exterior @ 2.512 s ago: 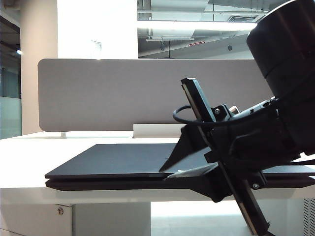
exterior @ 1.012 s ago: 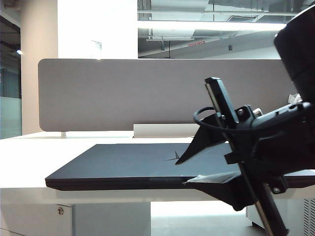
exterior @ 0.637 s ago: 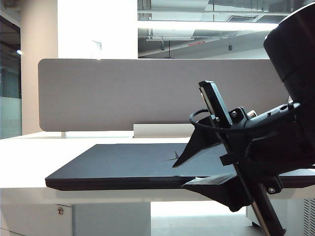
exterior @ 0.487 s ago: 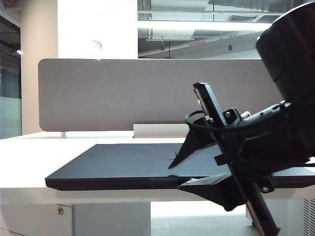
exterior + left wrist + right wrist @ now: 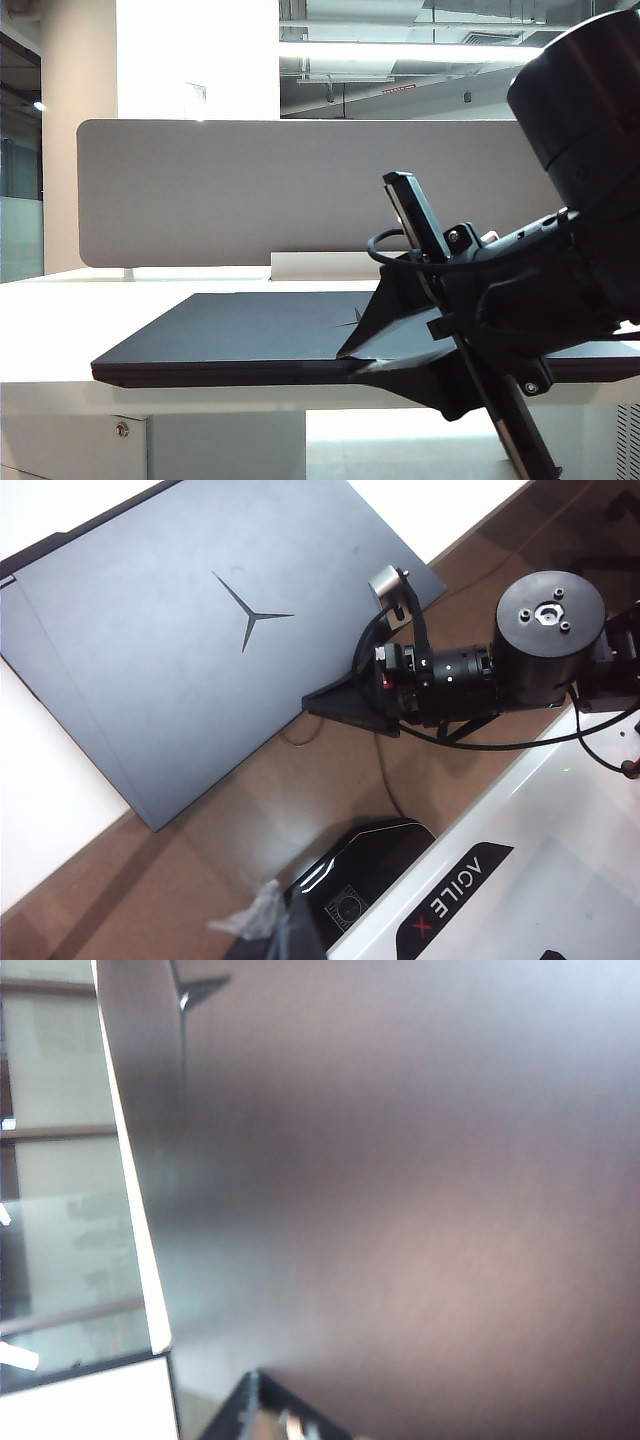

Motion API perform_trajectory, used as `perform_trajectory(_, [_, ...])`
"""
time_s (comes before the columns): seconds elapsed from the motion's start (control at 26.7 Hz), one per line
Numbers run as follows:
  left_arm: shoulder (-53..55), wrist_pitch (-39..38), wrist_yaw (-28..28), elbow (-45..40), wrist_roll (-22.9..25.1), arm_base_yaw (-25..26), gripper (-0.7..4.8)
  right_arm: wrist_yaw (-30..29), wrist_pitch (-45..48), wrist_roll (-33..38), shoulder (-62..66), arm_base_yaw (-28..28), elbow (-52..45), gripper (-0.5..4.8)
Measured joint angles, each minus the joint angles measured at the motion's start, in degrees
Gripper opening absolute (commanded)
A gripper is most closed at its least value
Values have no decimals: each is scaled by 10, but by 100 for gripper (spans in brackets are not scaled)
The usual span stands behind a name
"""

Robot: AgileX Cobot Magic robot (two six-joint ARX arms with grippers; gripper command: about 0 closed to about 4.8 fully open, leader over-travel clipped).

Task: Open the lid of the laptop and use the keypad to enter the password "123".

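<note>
Laptop [image 5: 240,335] lies closed across the exterior view's middle, the right gripper's fingers closing at its lid's [image 5: 190,630] front edge. All three views show the star emblem [image 5: 250,615]; the left gripper, fingers together, appears nowhere.

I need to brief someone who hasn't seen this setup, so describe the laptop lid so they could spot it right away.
On the white desk, before the grey divider panel, lies a closed black laptop. Its lid is the flat matte top, with the right gripper at its front edge. Unlike the plain upright divider, it is dark, lies flat, and bears a three-pointed star emblem.
</note>
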Motion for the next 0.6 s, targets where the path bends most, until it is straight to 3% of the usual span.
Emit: perform_trajectory(0.6, [0, -1, 0, 0, -1, 0, -6, -10, 24, -58, 1, 2, -3, -2])
